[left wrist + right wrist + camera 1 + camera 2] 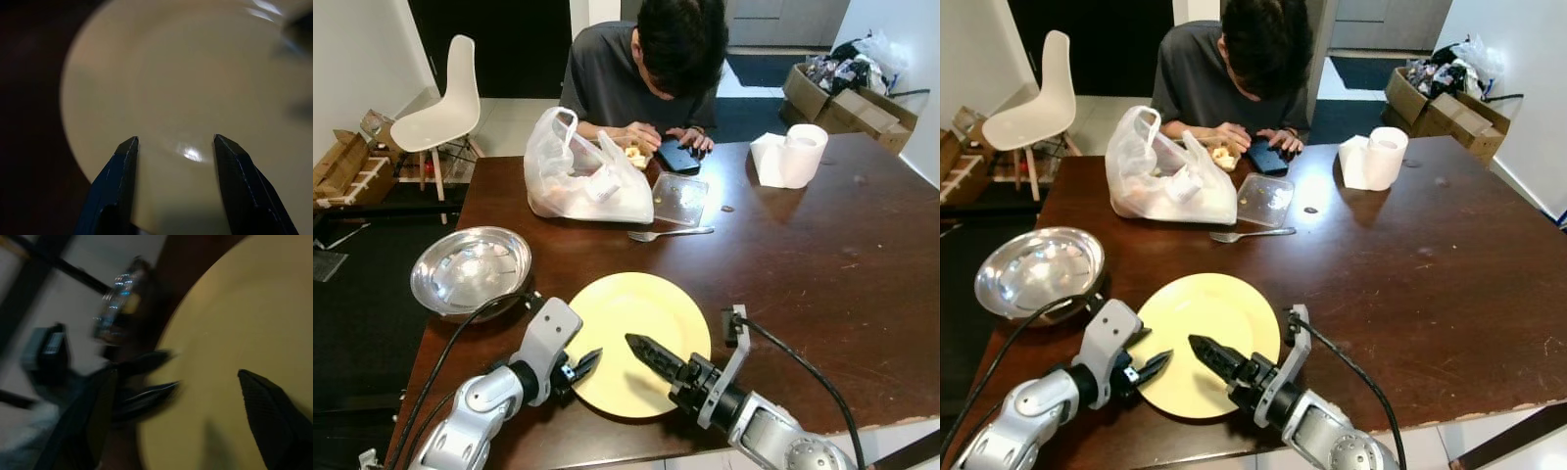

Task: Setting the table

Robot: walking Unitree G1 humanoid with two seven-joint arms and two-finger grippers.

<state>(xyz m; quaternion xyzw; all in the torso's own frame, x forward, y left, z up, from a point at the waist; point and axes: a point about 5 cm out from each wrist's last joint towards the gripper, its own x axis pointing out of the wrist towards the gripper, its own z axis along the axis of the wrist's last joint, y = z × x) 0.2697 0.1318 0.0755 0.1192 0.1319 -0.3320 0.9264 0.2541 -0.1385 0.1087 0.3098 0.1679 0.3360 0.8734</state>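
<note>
On dark wood table (822, 264): 1 yellow plate (641, 313) nr front edge, 1 steel bowl (470, 269), 1 fork (668, 234); left gripper (584, 364) & right gripper (639, 346) both spread apart over plate.

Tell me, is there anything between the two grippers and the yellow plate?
No, nothing visible stands in the way. The left gripper is at the near left edge of the yellow plate with its fingers open, and the right gripper reaches over the plate's near part. The fork and metal bowl lie apart.
</note>
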